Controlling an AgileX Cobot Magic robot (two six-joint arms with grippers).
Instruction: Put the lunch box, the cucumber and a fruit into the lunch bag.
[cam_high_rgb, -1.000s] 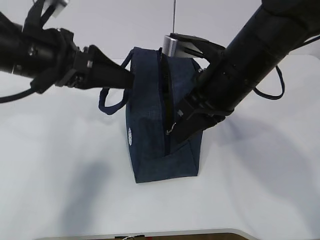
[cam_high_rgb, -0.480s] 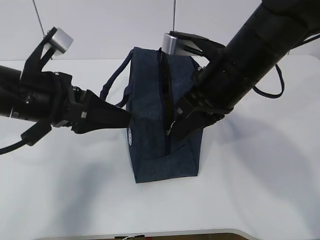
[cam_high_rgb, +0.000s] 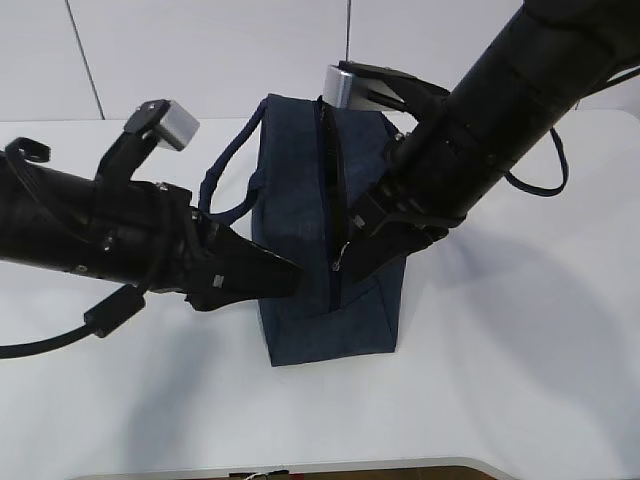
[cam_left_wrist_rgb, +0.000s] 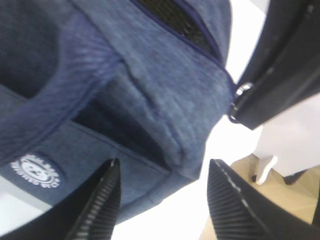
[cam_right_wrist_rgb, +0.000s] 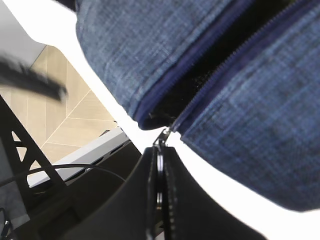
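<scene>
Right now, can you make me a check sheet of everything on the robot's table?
Surface: white table, bare around the bag.
Job's things: navy bag upright, zipper partly open; lunch box, cucumber, fruit not seen.
Clutter: nothing seen.
Grippers: left gripper open at the bag's side, fingers apart; right gripper shut on the ring pull.
Cables: black cable by the left arm.
Surroundings: pale wall; tan floor.

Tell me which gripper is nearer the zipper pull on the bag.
Right. The right gripper is shut on the zipper pull at the near end of the bag. The left gripper is open, jaws at the bag's left side, apart from the pull.
</scene>
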